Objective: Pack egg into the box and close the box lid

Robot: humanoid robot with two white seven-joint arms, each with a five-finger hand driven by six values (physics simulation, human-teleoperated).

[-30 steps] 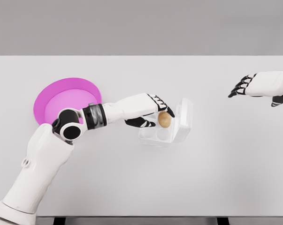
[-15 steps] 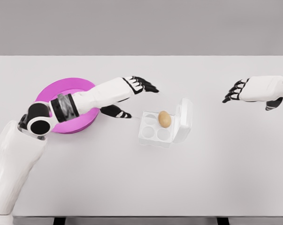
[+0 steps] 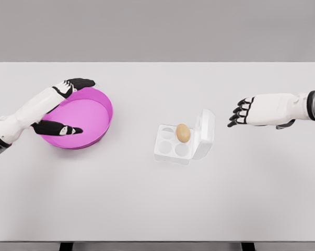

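The clear egg box (image 3: 182, 145) stands mid-table, lid up on its right side, with the brown egg (image 3: 183, 133) seated in a back cell. My left hand (image 3: 57, 110) spreads empty over the pink bowl (image 3: 101, 112). My right hand (image 3: 256, 111), fingers relaxed, hovers right of the box, apart from it.
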